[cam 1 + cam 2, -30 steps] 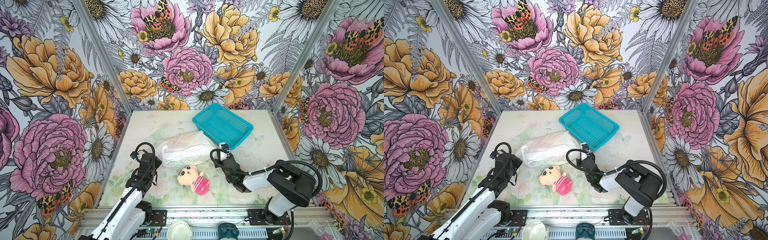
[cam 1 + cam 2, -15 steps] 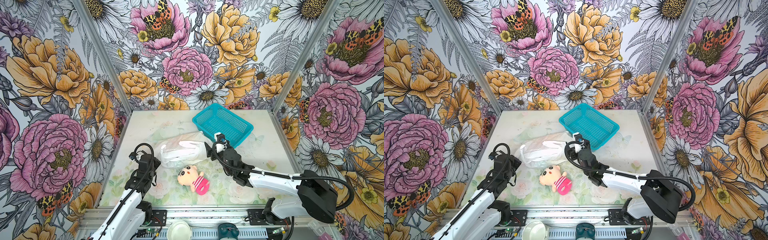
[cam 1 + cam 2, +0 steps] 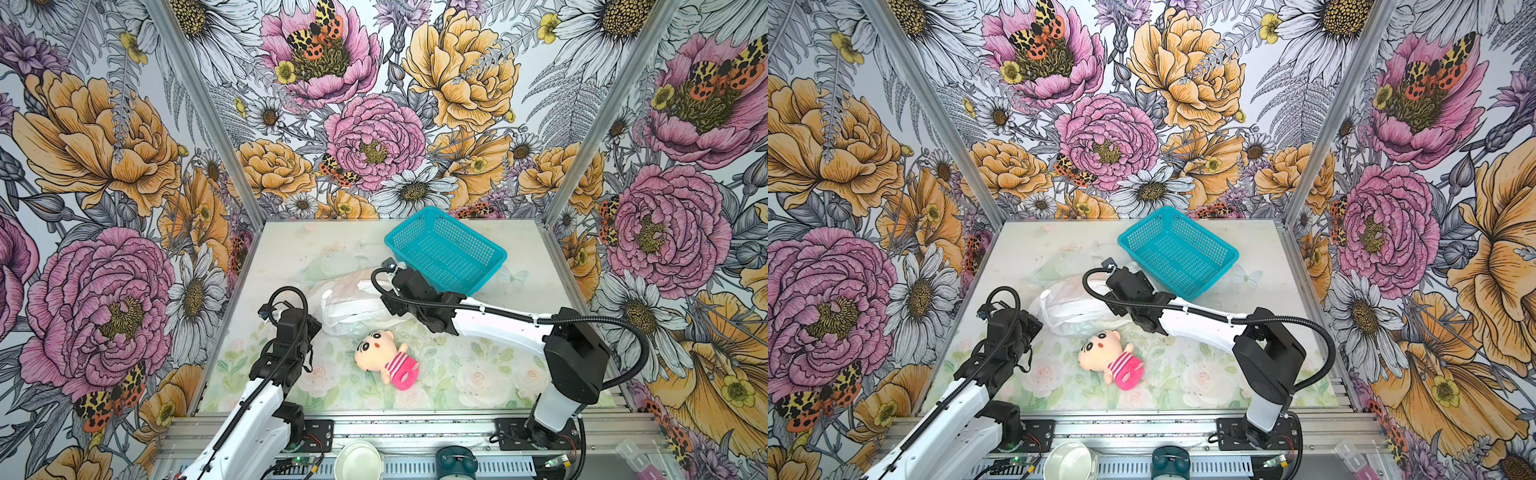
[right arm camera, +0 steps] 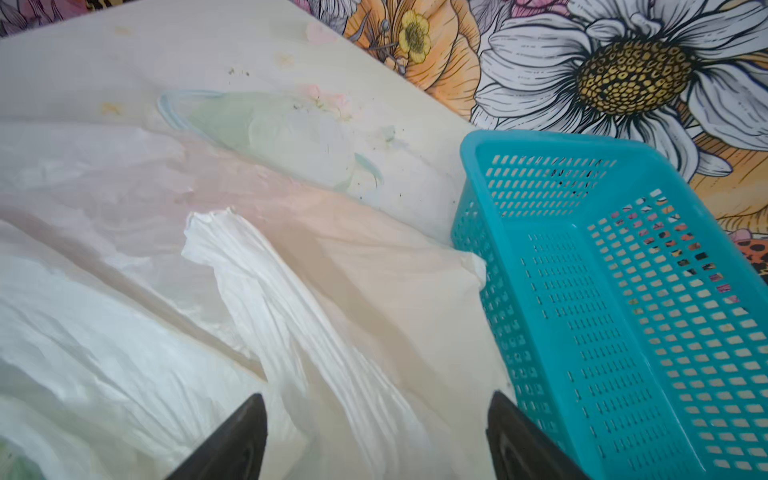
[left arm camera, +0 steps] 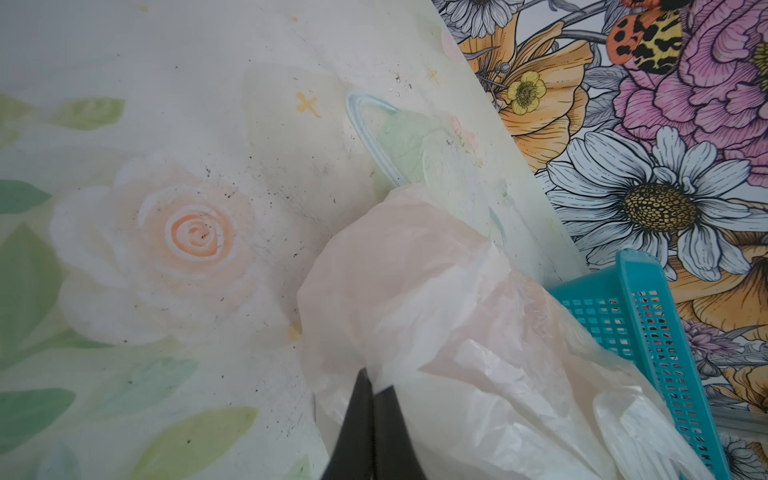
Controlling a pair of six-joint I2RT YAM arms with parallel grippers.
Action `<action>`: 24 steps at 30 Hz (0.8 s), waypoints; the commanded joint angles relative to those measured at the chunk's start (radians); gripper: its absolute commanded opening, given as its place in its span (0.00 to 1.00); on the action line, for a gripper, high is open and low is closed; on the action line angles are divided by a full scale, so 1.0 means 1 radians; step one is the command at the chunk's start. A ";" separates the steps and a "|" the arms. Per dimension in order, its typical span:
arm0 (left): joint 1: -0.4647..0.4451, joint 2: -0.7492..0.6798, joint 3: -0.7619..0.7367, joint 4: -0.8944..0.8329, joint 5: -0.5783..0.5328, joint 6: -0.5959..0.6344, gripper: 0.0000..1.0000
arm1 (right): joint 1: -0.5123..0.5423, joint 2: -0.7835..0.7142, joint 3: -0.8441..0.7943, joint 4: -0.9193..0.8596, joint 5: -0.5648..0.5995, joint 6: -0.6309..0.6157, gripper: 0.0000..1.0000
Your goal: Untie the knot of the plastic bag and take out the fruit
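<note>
Plastic bag — fold in left gripper

The plastic bag is translucent white, tinted faint peach where the film lies thin. The basket is solid teal, pierced with a grid of small holes. The plush doll has a cream face with black eyes and brows, a pink-and-white striped top and bright pink bottoms. The table is pale, printed with faded roses and green leaves. The walls carry pink peonies, orange blooms, white daisies and orange-black spotted moths.
</note>
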 commanded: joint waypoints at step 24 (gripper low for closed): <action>-0.088 -0.221 0.178 -0.291 -0.127 0.182 0.79 | -0.063 -0.108 -0.043 0.240 0.074 0.233 0.00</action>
